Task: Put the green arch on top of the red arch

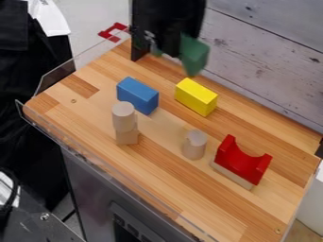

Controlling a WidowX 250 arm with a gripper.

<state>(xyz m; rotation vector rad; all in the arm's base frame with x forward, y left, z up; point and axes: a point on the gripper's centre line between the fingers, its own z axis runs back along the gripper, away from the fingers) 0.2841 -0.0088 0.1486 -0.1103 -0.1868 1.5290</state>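
- Gripper [167, 45], black, hanging over the bench [151, 175] by its wall-side left corner; closed about the green arch [194, 54], one smooth green leg to the right of it, a scrap of green to the left, both blurred.
- Green arch raised off the wood near the wall edge, well apart from the red arch [243, 163].
- Underneath everything, a top of striped wood strips, honey and darker brown, with clear plastic rims [82, 59] along the left end and the front edge.
- Below the front edge, a grey metal cabinet [88, 177]; behind the wall edge, whitewashed planks [268, 56], knotted and grained.
- Beyond the left end, pale floor [95, 16] and one flat red part [114, 32].
- Toward the right end: one red arch, glossy, hollow curve upward, lying on one pale wood block [232, 175].
- Two plain rectangular blocks toward the left half, side by side and apart: one blue [137, 96], one yellow [196, 97] nearer the wall edge.
- Two matte wood cylinders, both upright: one [123, 117] atop a small pale block [127, 137], one [194, 144] mid-bench.
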